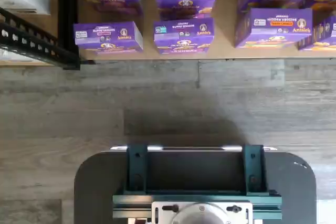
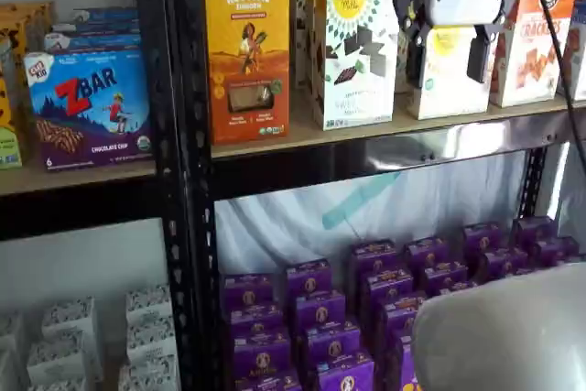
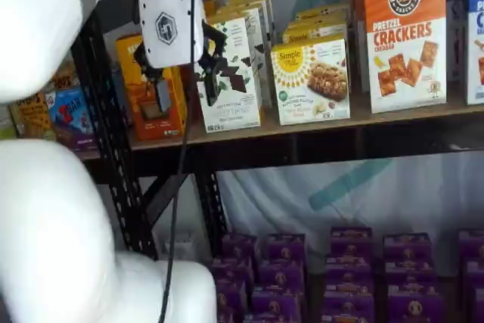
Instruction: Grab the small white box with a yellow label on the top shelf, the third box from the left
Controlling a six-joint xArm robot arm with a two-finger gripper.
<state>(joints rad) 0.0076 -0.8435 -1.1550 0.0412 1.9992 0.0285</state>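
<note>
The small white box (image 2: pixel 449 93) with a yellow sun logo stands on the top shelf (image 2: pixel 439 146), between a taller white box and a crackers box. It also shows in a shelf view (image 3: pixel 310 81), as does the shelf board (image 3: pixel 393 117). My gripper (image 2: pixel 447 75) hangs in front of the shelf with a plain gap between its black fingers, and it holds nothing. In a shelf view the box shows through that gap. In a shelf view the gripper (image 3: pixel 187 100) shows well left of the box. The wrist view shows neither box nor fingers.
A taller white box with chocolate squares (image 2: pixel 357 52) and an orange box (image 2: pixel 247 43) stand left of the small box, a crackers box (image 2: pixel 529 43) right. Black uprights (image 2: pixel 179 153) frame the shelves. Purple boxes (image 2: pixel 366 318) fill the lower shelf and show in the wrist view (image 1: pixel 184 35).
</note>
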